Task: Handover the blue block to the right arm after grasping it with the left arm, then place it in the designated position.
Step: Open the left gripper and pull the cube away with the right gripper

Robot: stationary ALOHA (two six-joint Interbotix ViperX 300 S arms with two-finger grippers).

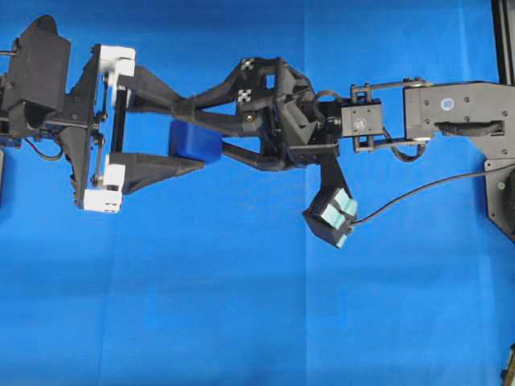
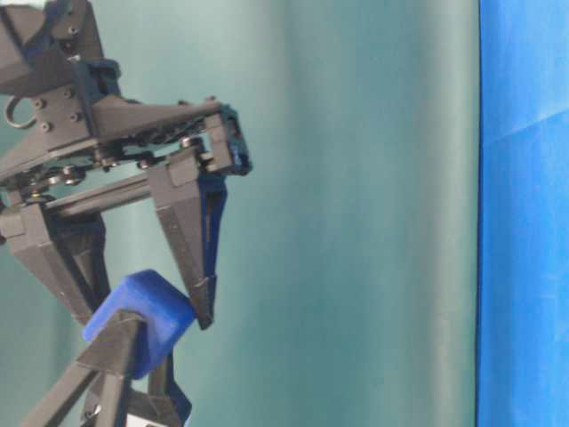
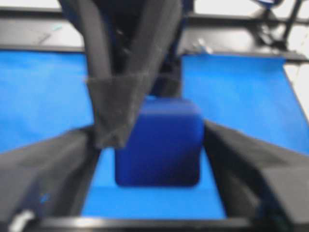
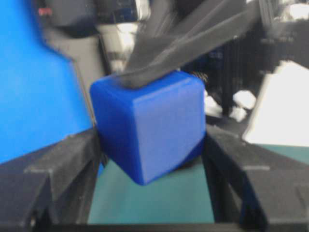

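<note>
The blue block (image 1: 193,141) hangs in the air above the blue cloth (image 1: 241,305), between both grippers. My right gripper (image 1: 208,133), all black, reaches in from the right and is shut on the block; in the right wrist view its fingers press on two opposite faces of the block (image 4: 149,130). My left gripper (image 1: 195,137), with white finger mounts (image 1: 109,189), comes from the left and straddles the block with its jaws apart. In the left wrist view cloth shows between one left finger (image 3: 53,164) and the block (image 3: 159,145). The block (image 2: 142,311) also shows in the table-level view.
The right arm's wrist camera (image 1: 330,215) and its cable (image 1: 426,189) hang over the cloth. A black frame post (image 1: 504,40) stands at the right edge. A teal backdrop (image 2: 356,213) is behind the grippers in the table-level view.
</note>
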